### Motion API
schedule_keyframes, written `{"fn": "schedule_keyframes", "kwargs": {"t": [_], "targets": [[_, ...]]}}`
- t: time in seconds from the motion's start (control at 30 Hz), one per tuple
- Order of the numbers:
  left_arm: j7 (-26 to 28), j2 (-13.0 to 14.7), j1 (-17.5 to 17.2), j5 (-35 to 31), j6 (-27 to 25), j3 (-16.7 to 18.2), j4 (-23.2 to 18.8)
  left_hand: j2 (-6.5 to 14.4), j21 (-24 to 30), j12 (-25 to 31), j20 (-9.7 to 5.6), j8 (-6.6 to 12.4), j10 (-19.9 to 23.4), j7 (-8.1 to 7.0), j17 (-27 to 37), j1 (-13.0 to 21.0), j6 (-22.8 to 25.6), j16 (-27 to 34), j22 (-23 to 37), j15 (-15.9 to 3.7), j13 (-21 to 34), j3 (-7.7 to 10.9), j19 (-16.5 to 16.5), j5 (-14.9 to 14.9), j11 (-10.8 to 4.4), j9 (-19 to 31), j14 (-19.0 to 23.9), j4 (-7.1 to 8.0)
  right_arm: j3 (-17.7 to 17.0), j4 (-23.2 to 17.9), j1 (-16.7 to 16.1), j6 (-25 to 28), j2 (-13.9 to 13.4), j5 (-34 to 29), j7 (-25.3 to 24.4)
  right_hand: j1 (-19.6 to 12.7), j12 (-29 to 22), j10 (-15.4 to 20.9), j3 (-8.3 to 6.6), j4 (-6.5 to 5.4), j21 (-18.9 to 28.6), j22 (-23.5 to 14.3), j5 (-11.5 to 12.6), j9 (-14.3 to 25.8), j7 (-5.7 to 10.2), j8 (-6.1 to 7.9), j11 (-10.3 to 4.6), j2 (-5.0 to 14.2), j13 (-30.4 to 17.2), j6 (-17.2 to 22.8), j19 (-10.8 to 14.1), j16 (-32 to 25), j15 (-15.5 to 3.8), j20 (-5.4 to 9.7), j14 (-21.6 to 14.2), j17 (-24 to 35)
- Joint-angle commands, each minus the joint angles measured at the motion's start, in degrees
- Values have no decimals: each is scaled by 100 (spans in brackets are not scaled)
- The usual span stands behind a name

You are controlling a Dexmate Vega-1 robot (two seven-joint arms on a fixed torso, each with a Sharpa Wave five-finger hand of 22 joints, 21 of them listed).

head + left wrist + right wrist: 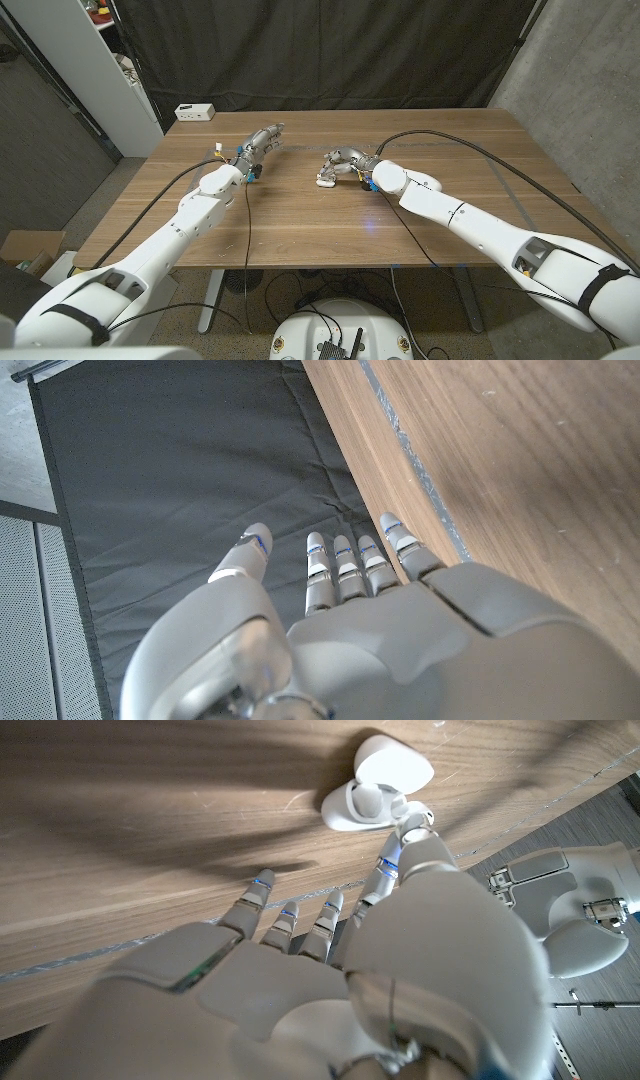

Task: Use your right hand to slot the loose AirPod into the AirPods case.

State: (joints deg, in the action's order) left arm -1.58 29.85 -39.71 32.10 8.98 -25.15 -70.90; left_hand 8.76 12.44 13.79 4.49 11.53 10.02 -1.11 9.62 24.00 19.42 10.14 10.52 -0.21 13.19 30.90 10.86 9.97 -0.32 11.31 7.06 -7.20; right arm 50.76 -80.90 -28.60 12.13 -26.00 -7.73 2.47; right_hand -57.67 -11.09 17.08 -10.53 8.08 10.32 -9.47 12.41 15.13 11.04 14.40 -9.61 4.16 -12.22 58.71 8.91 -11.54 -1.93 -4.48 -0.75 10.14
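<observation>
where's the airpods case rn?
In the head view the AirPods case sits lid-open on the wooden table near its middle, right at the right hand's fingertips.

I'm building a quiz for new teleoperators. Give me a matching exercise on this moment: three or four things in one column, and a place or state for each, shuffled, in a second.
Things:
1. AirPods case
2. right hand
3. left hand
4. white box

Places or states:
A. at the table's far left corner
B. lid open, on the table near the middle
C. reaching the case with a fingertip
D. holds nothing, fingers stretched out, left of the case

Pairs: 1-B, 2-C, 3-D, 4-A
</observation>
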Motion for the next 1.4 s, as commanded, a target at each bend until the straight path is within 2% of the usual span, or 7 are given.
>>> {"fn": "schedule_keyframes", "kwargs": {"t": [0.03,0.7,0.83,0.9,1.1,1.3,1.4], "targets": [[-45,-48,99,-9,-53,-46,100,-11,-13,-1,-12,-11,50,-17,9,6,9,10,18,26,9,-4,-2,17,2,25,-25,-17,61,3,63,121,-51,28,176,-116,-37,-26,-32,77,28,-15,52,19,51,-29,13,20,-13,-52,-1,2,-455,-3,-54,10],[-6,-120,122,-63,-82,-120,52,-4,-14,-1,-11,-17,54,-43,9,9,0,13,19,11,10,0,0,18,4,26,-20,-21,-28,-350,-84,166,-334,59,251,-300,-8,-206,-70,115,33,-17,35,-67,160,-362,46,-66,-5,-777,-34,11,-483,-14,-38,28],[-24,-134,115,-64,-21,-117,72,0,-13,-1,-10,-16,53,-49,8,12,1,15,19,15,11,2,2,19,2,26,-13,-23,-49,-368,-115,101,-364,52,220,-314,2,-287,-71,102,36,-17,29,-104,156,-426,97,-81,-10,-1025,-33,9,-481,-13,-29,36],[-24,-134,119,-69,-20,-119,72,1,-14,-2,-11,-17,52,-53,8,13,0,14,19,16,11,3,2,19,3,26,-14,-24,-67,-378,-130,73,-375,64,216,-334,-3,-368,-74,87,38,-17,26,-150,158,-463,135,-100,-20,-1396,-30,6,-468,-17,-20,42],[-16,-151,150,-74,-58,-132,91,1,-13,-2,-11,-19,52,-59,8,14,-5,14,19,13,11,4,4,20,-7,26,-14,-26,-103,-441,-151,37,-424,89,267,-326,22,-658,-67,52,31,-19,26,-212,155,-466,238,-121,-35,-2069,-78,31,-425,-59,99,51],[-81,-186,183,-64,1,-141,187,2,-13,-1,-8,-21,55,-69,8,16,-11,14,19,20,11,5,6,20,-19,26,-12,-28,-172,-611,-254,-35,-503,102,213,-285,28,-766,-56,25,26,-19,20,-227,157,-458,265,-121,-40,-2263,-104,37,-400,-93,153,58],[-86,-188,200,-62,-24,-145,208,1,-13,-2,-5,-18,54,-59,8,16,-4,13,19,21,11,5,7,19,-3,27,-14,-29,-225,-724,-412,-98,-516,-2,-102,-205,14,-805,-27,-13,44,-19,11,-236,152,-456,292,-137,-43,-2417,-68,23,-389,-114,150,65]]}}
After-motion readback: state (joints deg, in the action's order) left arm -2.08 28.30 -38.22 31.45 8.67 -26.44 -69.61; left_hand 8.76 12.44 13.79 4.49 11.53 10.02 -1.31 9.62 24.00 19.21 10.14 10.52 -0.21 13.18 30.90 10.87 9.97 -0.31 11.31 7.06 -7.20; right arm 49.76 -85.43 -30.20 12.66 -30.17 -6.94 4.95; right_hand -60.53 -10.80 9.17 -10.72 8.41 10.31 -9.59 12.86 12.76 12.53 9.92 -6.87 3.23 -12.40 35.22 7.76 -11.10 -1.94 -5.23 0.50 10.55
